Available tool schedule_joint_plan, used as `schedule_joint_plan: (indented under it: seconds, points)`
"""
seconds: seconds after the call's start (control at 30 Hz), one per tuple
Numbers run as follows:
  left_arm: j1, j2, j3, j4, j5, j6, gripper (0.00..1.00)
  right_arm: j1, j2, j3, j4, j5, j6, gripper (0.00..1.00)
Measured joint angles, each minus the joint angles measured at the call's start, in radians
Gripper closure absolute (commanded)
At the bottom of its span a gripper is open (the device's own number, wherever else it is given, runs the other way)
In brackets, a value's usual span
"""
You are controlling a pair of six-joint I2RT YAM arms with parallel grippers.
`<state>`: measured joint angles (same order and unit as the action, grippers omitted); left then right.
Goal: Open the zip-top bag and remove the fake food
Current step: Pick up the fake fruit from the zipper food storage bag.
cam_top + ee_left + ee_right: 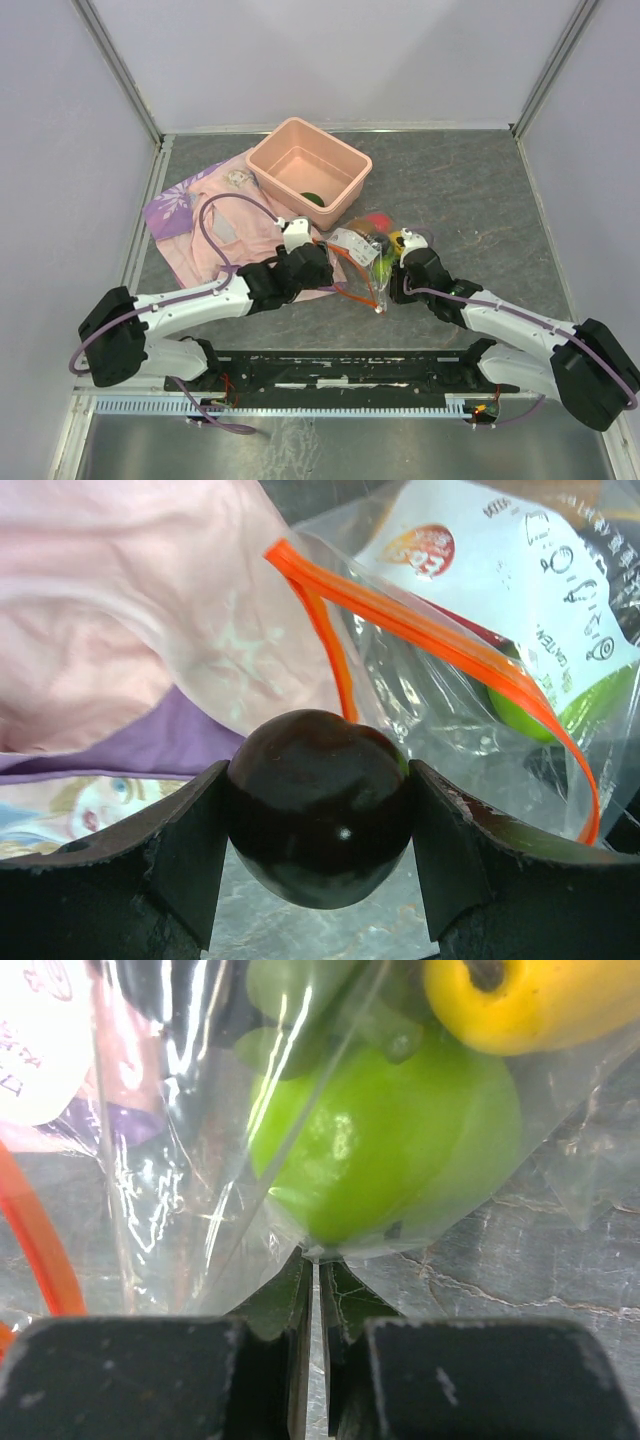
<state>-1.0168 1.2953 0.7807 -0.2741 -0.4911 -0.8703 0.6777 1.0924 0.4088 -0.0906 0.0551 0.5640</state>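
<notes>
The zip-top bag (362, 258) lies between my two grippers, its orange-red zip strip (440, 640) parted into two bands. My left gripper (320, 852) is shut on a dark purple-brown round fake fruit (320, 800), held just outside the bag's mouth above the table. Inside the bag I see a green fruit (390, 1140) and a yellow one (530, 1000); the white printed patch is the bag's own label. At the bag's other end my right gripper (318, 1280) is shut on a fold of the clear plastic (180, 1180) just under the green fruit.
A salmon-pink tub (345, 185) stands behind the bag with one green piece (313, 198) in it. A pink-and-purple printed cloth (205, 215) lies left of it, under my left arm. Frame posts and walls ring the table.
</notes>
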Motion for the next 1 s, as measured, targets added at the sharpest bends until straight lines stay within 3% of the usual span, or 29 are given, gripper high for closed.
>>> schedule_joint_plan:
  seconds: [0.43, 0.7, 1.0]
  points:
    - [0.037, -0.027, 0.106, -0.162, -0.307, 0.152, 0.83, 0.0, -0.045, 0.0, 0.0, 0.009, -0.001, 0.87]
    - [0.187, -0.027, 0.108, -0.132, -0.397, 0.266, 0.84, 0.0, -0.046, 0.0, 0.0, 0.009, -0.001, 0.87]
    - [0.404, 0.004, 0.109, 0.064, -0.365, 0.35, 0.82, 0.0, -0.053, 0.0, 0.0, 0.009, -0.001, 0.87]
